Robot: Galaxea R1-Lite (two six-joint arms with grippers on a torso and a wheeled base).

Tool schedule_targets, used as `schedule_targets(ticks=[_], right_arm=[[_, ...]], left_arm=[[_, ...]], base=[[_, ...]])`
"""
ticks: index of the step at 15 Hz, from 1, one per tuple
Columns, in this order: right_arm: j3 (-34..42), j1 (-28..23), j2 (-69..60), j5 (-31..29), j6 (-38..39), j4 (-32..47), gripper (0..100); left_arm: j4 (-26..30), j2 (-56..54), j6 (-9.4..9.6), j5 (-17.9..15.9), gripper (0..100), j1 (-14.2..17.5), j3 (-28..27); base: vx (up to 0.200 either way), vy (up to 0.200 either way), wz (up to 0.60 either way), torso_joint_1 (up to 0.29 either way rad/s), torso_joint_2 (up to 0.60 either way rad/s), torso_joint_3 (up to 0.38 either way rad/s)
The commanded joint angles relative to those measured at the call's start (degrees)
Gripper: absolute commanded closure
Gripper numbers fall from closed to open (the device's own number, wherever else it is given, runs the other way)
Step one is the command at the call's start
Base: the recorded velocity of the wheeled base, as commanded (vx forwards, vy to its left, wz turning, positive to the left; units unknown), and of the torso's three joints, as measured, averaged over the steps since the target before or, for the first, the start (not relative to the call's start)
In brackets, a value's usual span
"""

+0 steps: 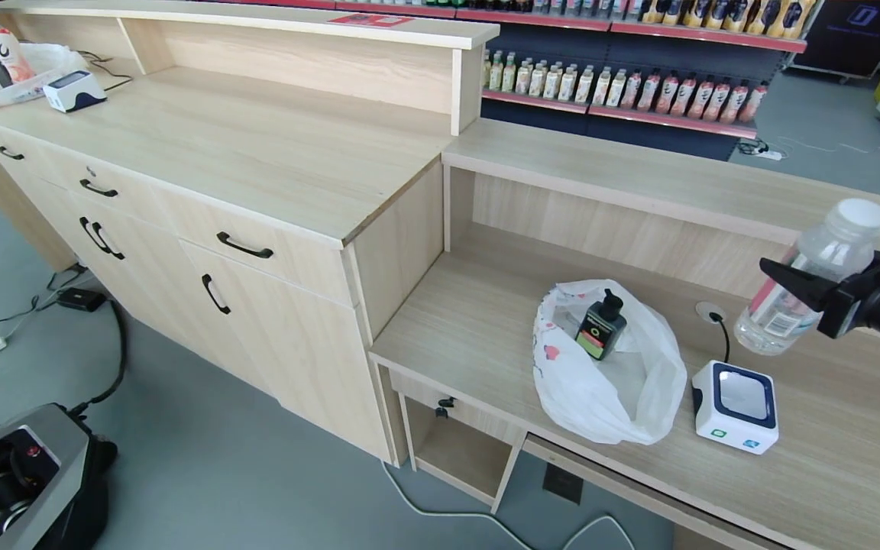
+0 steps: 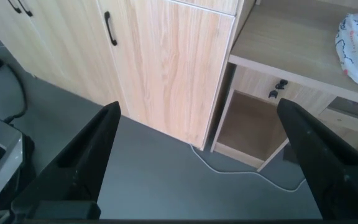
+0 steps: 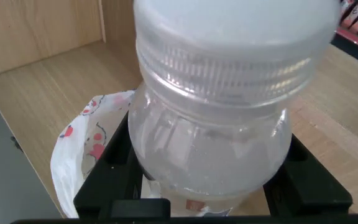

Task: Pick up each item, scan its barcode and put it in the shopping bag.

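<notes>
My right pincer (image 1: 805, 286) is clamped around a clear plastic bottle (image 1: 826, 267) with a white screw cap, its dark fingers gripping the body on both sides. The bottle is tilted, cap up and leaning away from me, over the lower bench (image 1: 478, 321) just behind the scanner (image 1: 736, 405). From my right wrist, the bottle (image 3: 229, 106) sits close to the lens with the pincer (image 3: 204, 186) closed on it below the shoulder, and the shopping bag (image 3: 82, 146) lies on the bench beyond.

The white shopping bag (image 1: 638, 389), printed with small red marks, lies open on the bench just beside the scanner. A dark pump bottle (image 1: 602, 325) with a green and red label stands inside it. The scanner is a white box with a dark blue frame around its window, and its cable runs to a grommet in the bench.

My left pincer (image 2: 197, 168) hangs with its fingers (image 2: 82, 165) wide apart and nothing between them, over the grey floor in front of the wooden cupboard doors. An edge of the shopping bag (image 2: 356, 43) shows on the bench above.
</notes>
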Motion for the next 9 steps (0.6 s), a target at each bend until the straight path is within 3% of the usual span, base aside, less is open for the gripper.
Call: schedule_targets(ticks=[1, 9], right_arm=[[0.13, 2.93, 8.86, 0.05, 1.31, -3.47, 100], [3.38, 8.03, 27.23, 0.31, 1.66, -19.82, 100]], left_arm=[[0.07, -0.02, 0.04, 0.0, 0, -0.04, 0.0], [-0.02, -0.02, -0.05, 0.0, 0, 0.05, 0.0]], base=[[0.0, 0.0, 0.0, 0.0, 0.0, 0.0], [0.0, 0.0, 0.0, 0.0, 0.0, 0.0]])
